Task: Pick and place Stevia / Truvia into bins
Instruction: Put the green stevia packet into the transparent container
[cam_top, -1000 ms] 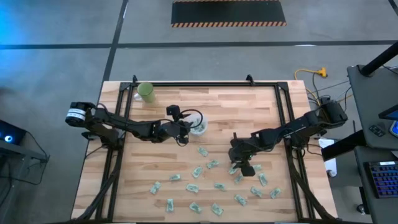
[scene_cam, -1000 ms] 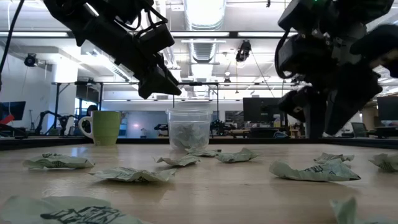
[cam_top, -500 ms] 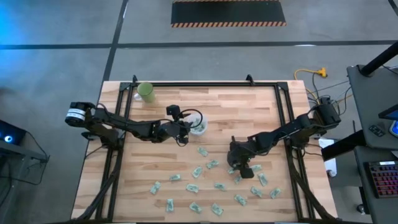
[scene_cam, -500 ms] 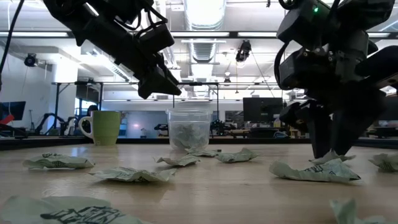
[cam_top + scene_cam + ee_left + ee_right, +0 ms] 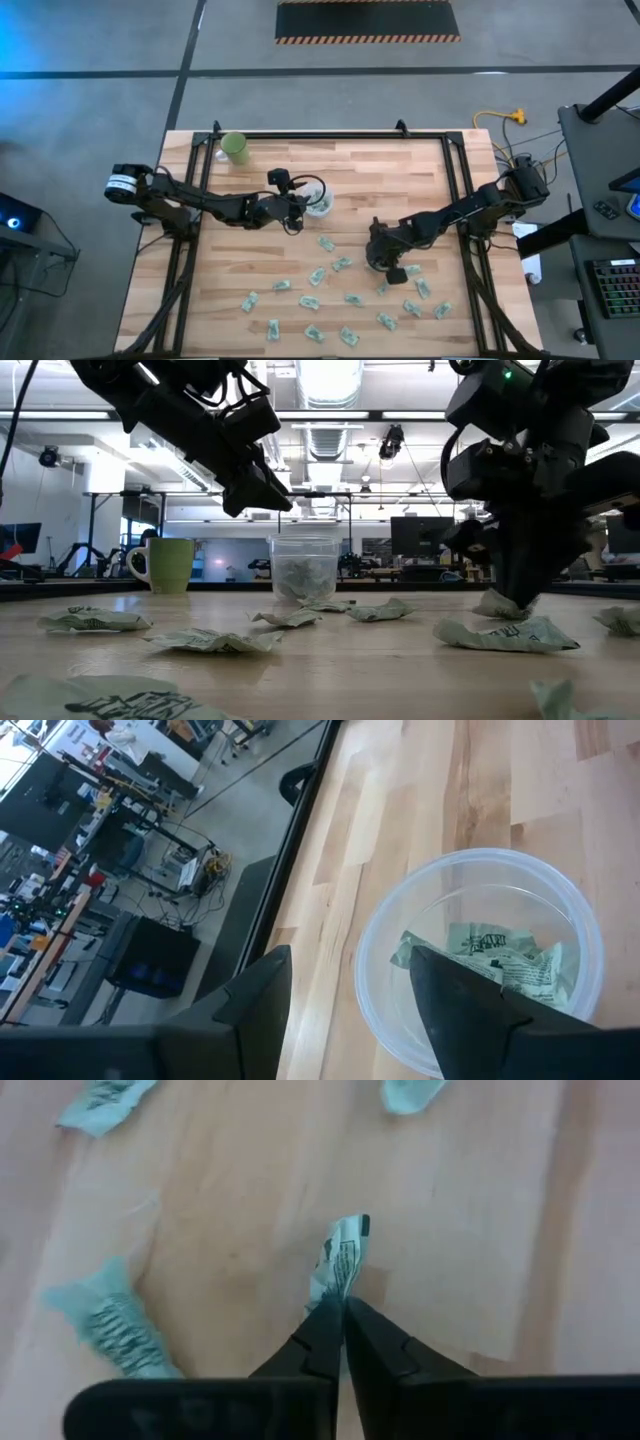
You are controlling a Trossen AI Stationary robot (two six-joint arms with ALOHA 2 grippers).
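I see a butcher-block table of pale wooden strips, strewn with small flat paper packets, pale green and white, many of them crumpled and creased. In the high view I count roughly sixteen lying loose, all on the half of the table nearer the arms' working ends, below the clear cup. That cup is round, with thin translucent plastic walls; my left wrist camera shows at least one crumpled printed packet lying on its bottom. An opaque light-green mug with a handle stands at the far corner, well apart from everything. My right gripper is down at the table among the packets, its two dark tapered fingers pinched tight together on the edge of one packet, which stands up crumpled from between the tips; in the low view the packet shows just beside the fingers. My left gripper hangs over the near rim of the clear cup with its fingers about half open, holding nothing. Two arms, one cup, one mug.
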